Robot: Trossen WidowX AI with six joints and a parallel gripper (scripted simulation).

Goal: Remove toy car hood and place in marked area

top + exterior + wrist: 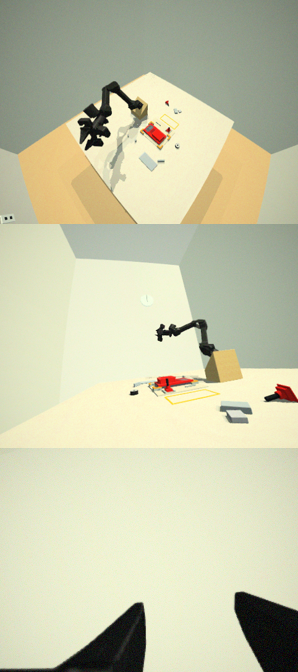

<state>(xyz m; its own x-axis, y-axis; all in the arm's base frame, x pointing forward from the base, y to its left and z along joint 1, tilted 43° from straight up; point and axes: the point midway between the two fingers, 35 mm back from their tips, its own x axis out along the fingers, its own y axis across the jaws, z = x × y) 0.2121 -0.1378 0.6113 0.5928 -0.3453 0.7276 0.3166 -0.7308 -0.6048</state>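
The toy car (154, 133) (174, 382) is red and low, with a raised red block on one end and a lower flat red part with a grey patch on the other. Orange corner pieces stand around it. I cannot tell which red part is the hood. The marked area, a yellow outline (171, 119) (196, 398), lies on the table beside the car, with nothing inside. My gripper (83, 146) (156, 333) (189, 605) is open and empty, high above the table and away from the car. The wrist view shows only a pale surface between the fingers.
A tan box (140, 112) (227, 366) stands near the arm's base. A red piece with a black peg (168, 130) (168, 389) is beside the car, another (167, 102) (282, 393) farther off. Grey blocks (176, 111) (235, 407), a wheel (177, 144) (133, 392) and a grey plate (148, 161) lie around.
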